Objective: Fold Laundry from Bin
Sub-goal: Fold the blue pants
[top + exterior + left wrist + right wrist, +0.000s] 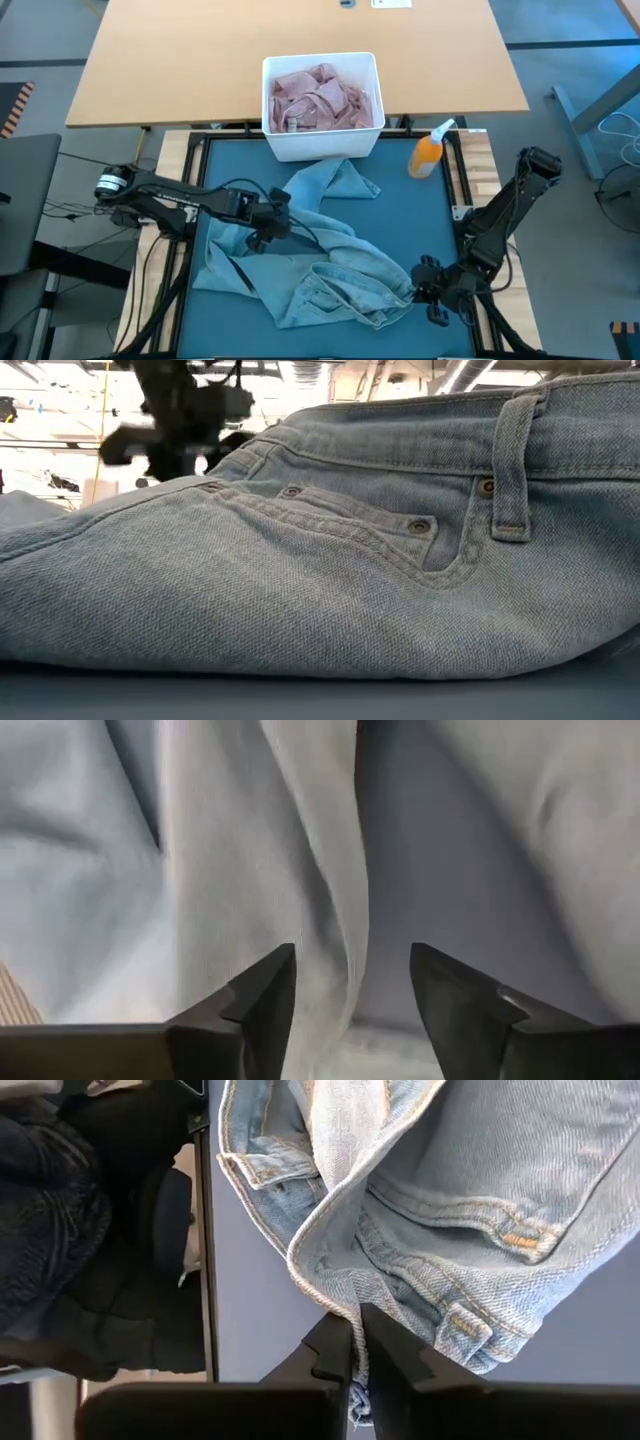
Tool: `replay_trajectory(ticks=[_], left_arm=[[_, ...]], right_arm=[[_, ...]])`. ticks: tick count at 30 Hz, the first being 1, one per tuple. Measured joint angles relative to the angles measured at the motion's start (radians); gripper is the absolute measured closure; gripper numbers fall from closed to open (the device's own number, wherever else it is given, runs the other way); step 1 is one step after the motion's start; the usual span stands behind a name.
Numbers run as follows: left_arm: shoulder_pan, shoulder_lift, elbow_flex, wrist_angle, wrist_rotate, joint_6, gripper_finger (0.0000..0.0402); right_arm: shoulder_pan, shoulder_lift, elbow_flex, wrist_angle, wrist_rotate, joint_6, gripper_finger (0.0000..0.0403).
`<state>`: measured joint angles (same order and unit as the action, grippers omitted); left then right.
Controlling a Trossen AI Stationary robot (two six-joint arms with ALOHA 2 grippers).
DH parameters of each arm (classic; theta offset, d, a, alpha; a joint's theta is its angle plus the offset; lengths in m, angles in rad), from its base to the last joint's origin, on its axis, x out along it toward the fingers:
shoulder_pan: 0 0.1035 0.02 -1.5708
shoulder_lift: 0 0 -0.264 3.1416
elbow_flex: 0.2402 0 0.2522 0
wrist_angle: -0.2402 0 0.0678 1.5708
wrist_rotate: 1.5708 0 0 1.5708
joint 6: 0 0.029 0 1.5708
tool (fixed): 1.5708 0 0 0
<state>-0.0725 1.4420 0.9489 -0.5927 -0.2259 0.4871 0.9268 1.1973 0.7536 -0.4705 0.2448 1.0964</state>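
Jeans (330,560) are rough woven denim with dull metal rivets; the bin (322,148) is smooth white plastic.

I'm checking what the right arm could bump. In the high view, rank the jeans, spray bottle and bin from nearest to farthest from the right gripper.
From the right gripper:
1. Jeans, at its fingertips, waistband edge.
2. Orange spray bottle, on the mat's far right.
3. White bin, beyond the mat's far edge, centre.

Even overhead light, blurred background
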Motion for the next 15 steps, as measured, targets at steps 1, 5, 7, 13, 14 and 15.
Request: replay_trajectory(ticks=[1,5,7,13,14,15], left_arm=[[0.008,0.001,-0.013,0.005,-0.012,0.002,0.0208],[0.042,-0.001,-0.077,0.080,-0.024,0.023,0.0211],[0.053,0.001,-0.100,0.114,-0.053,0.048,0.0214],[0.081,0.000,-0.136,0.157,-0.069,0.110,0.0240],[0.086,0.000,-0.136,0.163,-0.070,0.112,0.0250],[0.090,0.000,-0.136,0.169,-0.072,0.112,0.0263]], right_arm=[[0.000,0.000,0.000,0.000,-0.011,0.011,0.0352],[0.000,0.000,0.000,0.001,-0.037,0.043,0.0348],[0.000,0.000,0.000,0.002,-0.038,0.063,0.0348],[0.000,0.000,0.000,0.025,-0.095,0.160,0.0347],[0.000,0.000,0.000,0.035,-0.111,0.175,0.0347],[0.000,0.000,0.000,0.049,-0.121,0.189,0.0347]])
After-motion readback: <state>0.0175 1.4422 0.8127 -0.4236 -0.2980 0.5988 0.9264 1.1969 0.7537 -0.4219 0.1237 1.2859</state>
